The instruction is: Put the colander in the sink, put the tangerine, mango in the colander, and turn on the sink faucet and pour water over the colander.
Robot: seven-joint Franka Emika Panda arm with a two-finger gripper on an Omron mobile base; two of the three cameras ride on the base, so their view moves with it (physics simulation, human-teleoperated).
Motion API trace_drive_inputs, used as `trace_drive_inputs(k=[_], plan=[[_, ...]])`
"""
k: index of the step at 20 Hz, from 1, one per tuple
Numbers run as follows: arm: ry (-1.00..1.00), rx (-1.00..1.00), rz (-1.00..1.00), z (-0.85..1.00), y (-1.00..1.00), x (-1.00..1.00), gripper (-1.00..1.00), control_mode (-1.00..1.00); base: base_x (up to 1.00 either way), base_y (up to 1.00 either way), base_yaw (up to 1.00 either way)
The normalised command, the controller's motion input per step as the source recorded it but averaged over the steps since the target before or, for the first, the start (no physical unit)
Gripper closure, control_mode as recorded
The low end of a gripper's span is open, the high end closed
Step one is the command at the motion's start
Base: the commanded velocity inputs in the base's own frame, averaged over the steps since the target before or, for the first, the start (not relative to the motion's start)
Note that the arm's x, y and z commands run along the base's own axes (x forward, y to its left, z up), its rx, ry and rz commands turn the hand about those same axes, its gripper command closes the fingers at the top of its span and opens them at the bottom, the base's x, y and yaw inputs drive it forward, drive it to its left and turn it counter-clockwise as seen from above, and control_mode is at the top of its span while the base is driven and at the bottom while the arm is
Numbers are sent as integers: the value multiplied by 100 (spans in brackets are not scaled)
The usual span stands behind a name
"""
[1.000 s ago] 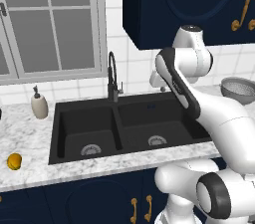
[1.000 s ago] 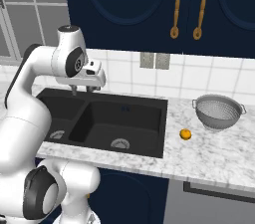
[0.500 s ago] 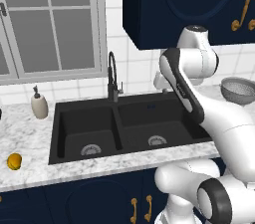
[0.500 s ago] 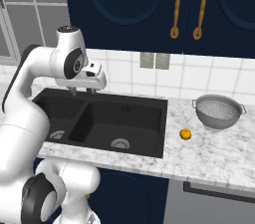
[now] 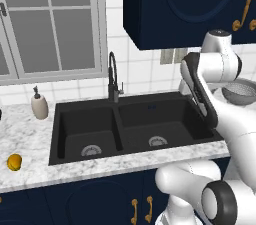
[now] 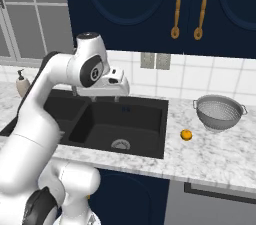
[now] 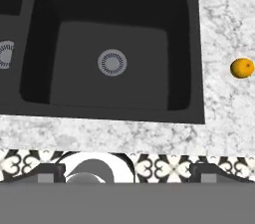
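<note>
The gripper point(image 6: 105, 99) hung above the sink point(image 6: 150, 139), over the front part of the right basin, its two dark fingers point(image 6: 117, 99) set wide apart with nothing between them. In the hand view the finger tips point(image 7: 50, 172) rose at the bottom, far apart, and the right basin lay straight below with its round steel drain point(image 7: 112, 62) near the middle — bare of any object.

The tangerine point(image 6: 186, 135) sat on the marble counter point(image 6: 215, 154) just right of the sink, apart from the basin rim. Beyond it, farther right and nearer the tiled wall, the colander point(image 6: 218, 112) stood upright on the counter, with nothing to be seen inside it, well apart from the sink.

The sink faucet point(image 5: 113, 76) stood behind the divider between the two basins, its arched neck black and slim. At the far left of the counter — on the other side of the sink from the colander — lay the mango point(image 5: 14, 162), near the front edge, with the beige soap dispenser point(image 5: 39, 104) behind it by the window point(image 5: 50, 19).
</note>
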Motion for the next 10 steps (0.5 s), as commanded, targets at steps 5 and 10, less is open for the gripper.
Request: trace_drive_inputs(k=[5,10], plan=[[9,-12,0,-17,-100,-3,-100,-100,0,0,0],[7,-11,0,-21,-99,0,-100,-100,0,0,0]])
